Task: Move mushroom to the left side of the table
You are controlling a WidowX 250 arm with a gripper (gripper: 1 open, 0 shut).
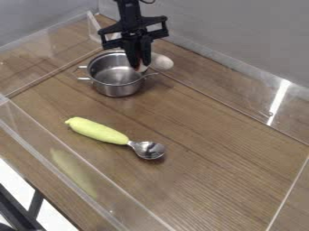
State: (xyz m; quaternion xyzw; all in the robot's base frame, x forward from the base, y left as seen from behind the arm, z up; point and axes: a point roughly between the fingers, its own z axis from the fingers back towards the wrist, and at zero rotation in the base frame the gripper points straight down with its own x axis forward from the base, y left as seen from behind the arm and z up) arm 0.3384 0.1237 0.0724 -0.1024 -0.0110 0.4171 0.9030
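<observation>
The mushroom, with a pale stem and an orange-brown cap, is at the back of the table, just right of the steel pot. My gripper comes down from above with its black fingers drawn close together. The mushroom sits at their tips and sticks out to the right, so the gripper looks shut on it. Part of the mushroom is hidden behind the fingers. The gripper hangs over the pot's right rim.
A metal spoon with a yellow handle lies in the middle of the table, bowl to the right. Low clear acrylic walls border the tabletop on all sides.
</observation>
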